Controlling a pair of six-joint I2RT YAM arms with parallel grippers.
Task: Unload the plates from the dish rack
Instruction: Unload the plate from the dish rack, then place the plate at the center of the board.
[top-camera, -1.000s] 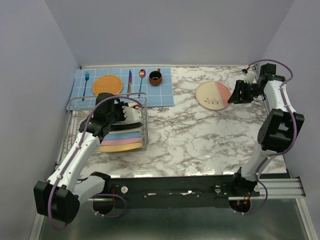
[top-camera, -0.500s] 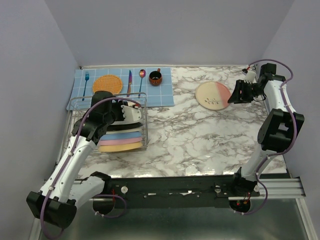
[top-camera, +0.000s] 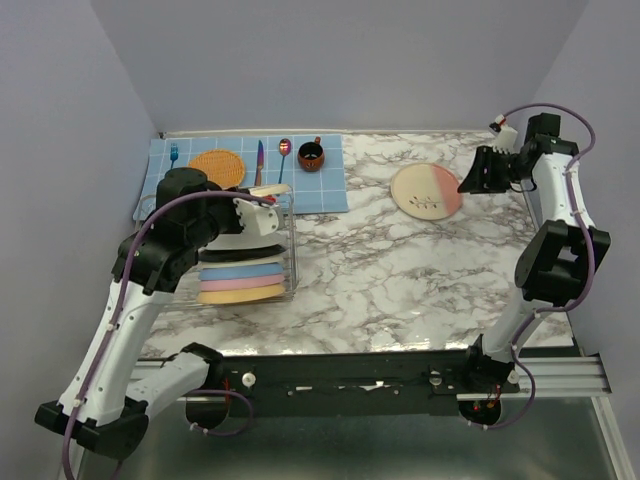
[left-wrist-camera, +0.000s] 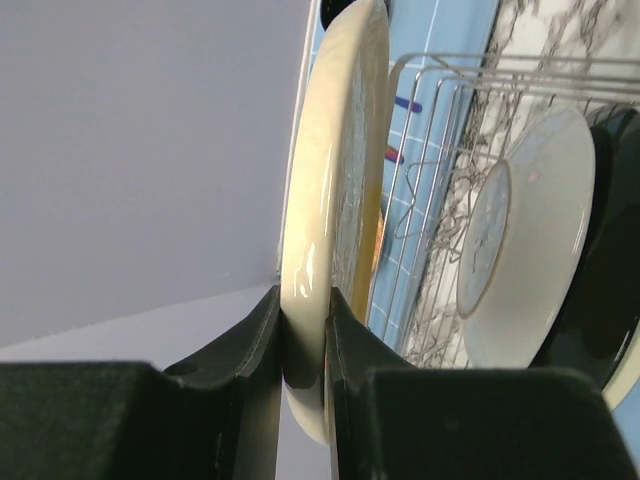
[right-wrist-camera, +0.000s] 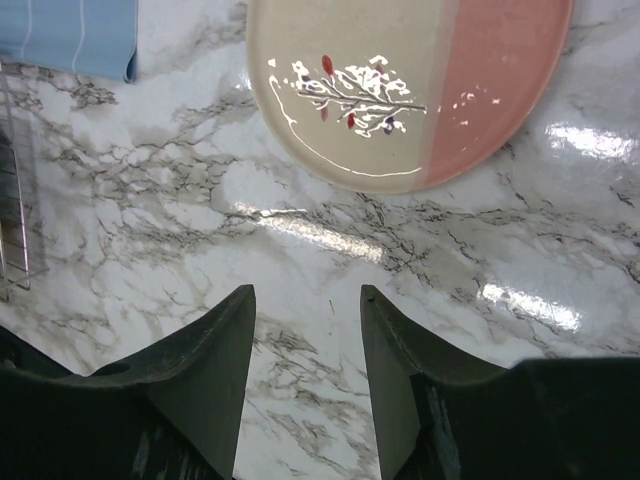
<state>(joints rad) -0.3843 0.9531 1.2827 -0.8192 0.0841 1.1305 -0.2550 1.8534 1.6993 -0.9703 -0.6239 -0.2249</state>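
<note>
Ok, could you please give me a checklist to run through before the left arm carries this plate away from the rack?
1. Left gripper grip on the cream plate: ok, jaws pinch its rim.
2. Cream plate apart from the racked plates: ok.
3. Cream plate clear of the dish rack wires: cannot tell.
4. Right gripper open and empty: ok.
5. Bare marble table beside the pink-and-cream plate for a set-down: ok.
6. Dish rack emptied: not ok, several plates stand in it.
</note>
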